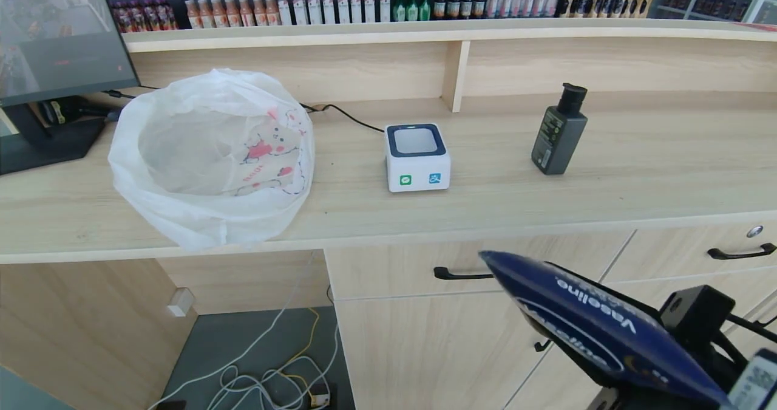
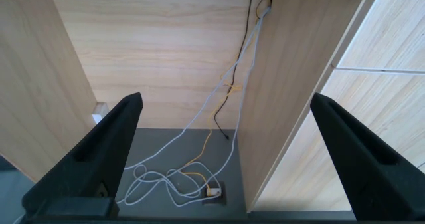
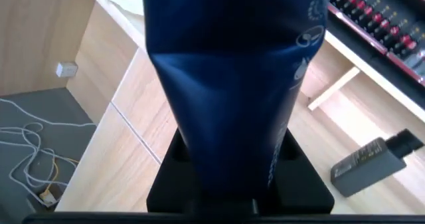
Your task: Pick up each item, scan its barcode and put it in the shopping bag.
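A monitor (image 1: 54, 33) stood at the far left of the counter (image 1: 364, 215). Next came the open white shopping bag (image 1: 212, 155) near the front edge, the scanner (image 1: 417, 157) mid-counter, and a grey bottle (image 1: 559, 132) upright, well apart from it. My left gripper (image 2: 227, 101) hung with fingers wide apart, holding nothing, above cables (image 2: 172, 184) on the floor. My right gripper (image 3: 232, 151) was clamped on the blue tube (image 1: 595, 331), which was above counter height, out in front of the counter's front edge, before the drawers (image 1: 425, 313).
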